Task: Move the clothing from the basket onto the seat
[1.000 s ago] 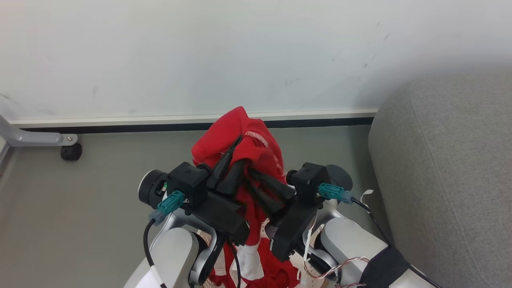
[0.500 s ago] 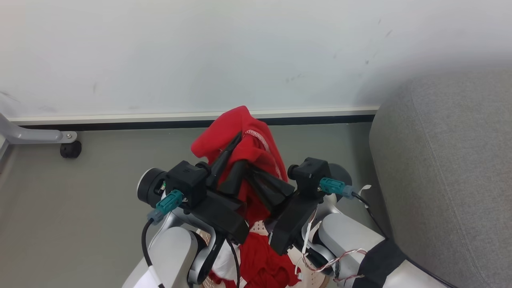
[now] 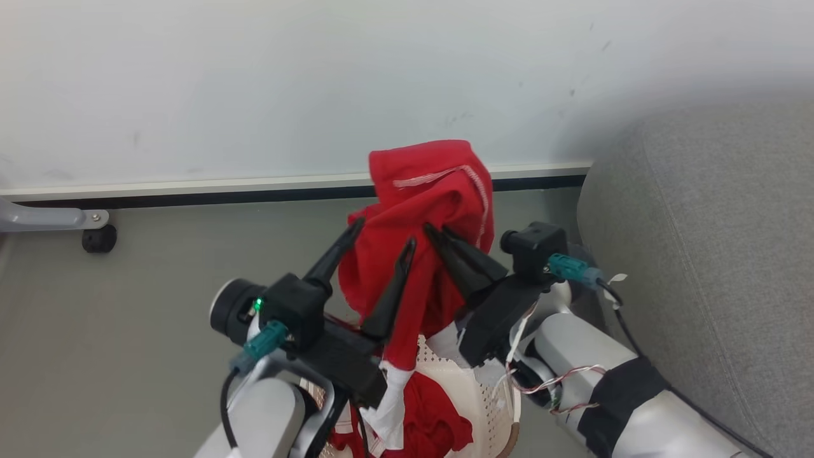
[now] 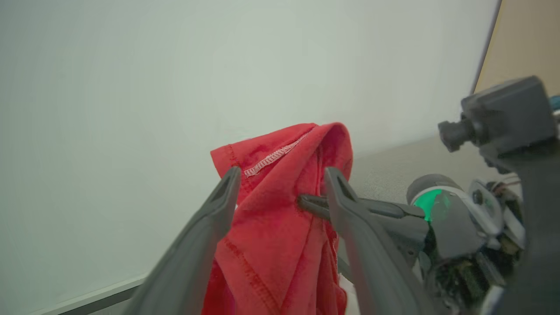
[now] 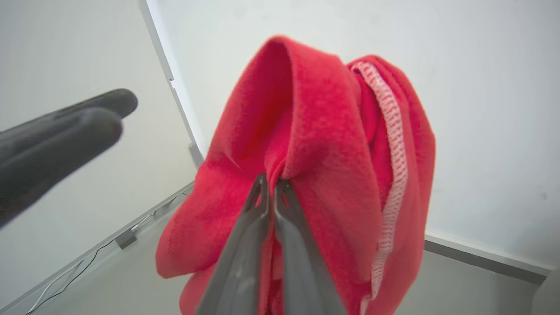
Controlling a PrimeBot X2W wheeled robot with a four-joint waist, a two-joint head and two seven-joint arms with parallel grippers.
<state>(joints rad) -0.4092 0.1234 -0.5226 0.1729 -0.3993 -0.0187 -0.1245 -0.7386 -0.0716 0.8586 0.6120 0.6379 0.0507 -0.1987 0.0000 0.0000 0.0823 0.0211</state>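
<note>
Since a second ago my left gripper (image 3: 385,232) stands spread wide instead of pinched; my right gripper (image 3: 435,229) now clamps the clothing (image 3: 432,191).
Seat (image 3: 699,254) sits at my right, basket (image 3: 483,394) below me, the clothing hanging above it: light, limp, apt to slide, so I judge a bunched fold by the stitched hem (image 3: 439,177) the surest hold.

Red clothing (image 3: 432,191) bunched aloft, basket (image 3: 489,401) below
</note>
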